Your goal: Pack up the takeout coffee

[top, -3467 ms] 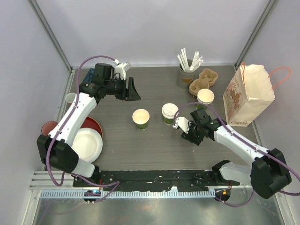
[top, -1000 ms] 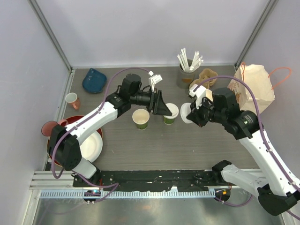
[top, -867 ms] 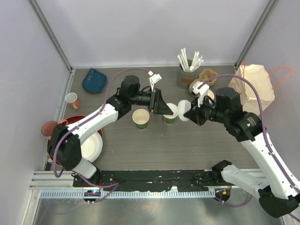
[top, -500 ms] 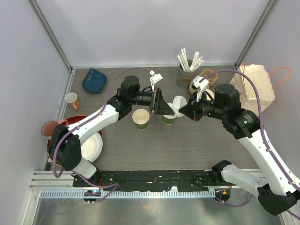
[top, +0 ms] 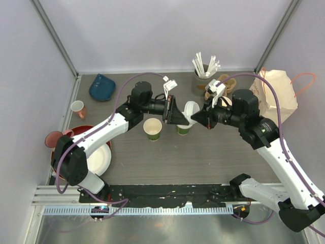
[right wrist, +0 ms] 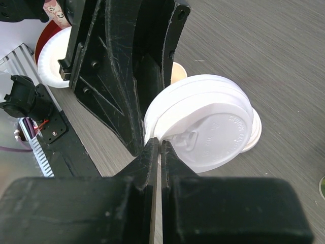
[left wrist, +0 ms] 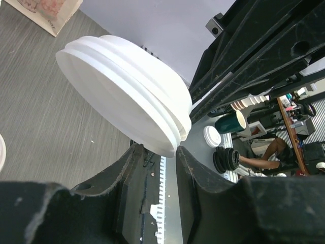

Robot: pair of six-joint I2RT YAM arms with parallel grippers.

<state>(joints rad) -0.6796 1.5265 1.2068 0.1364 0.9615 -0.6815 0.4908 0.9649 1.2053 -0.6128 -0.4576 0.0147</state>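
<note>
Two nested lids hang mid-air above tabletop [top: 203,157], between arms. My right fingers [right wrist: 144,173] pinch their rims tight. Left fingers [left wrist: 122,178] part-open astride rims beside right fingers, not clamped. Likely handover: uncapped cup [top: 152,127] sits on left arm's side.

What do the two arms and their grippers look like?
The left arm and right arm have white shells and black joints, each with a purple cable looping along it. The left gripper and right gripper are black, with scratched, tapering fingers.
</note>
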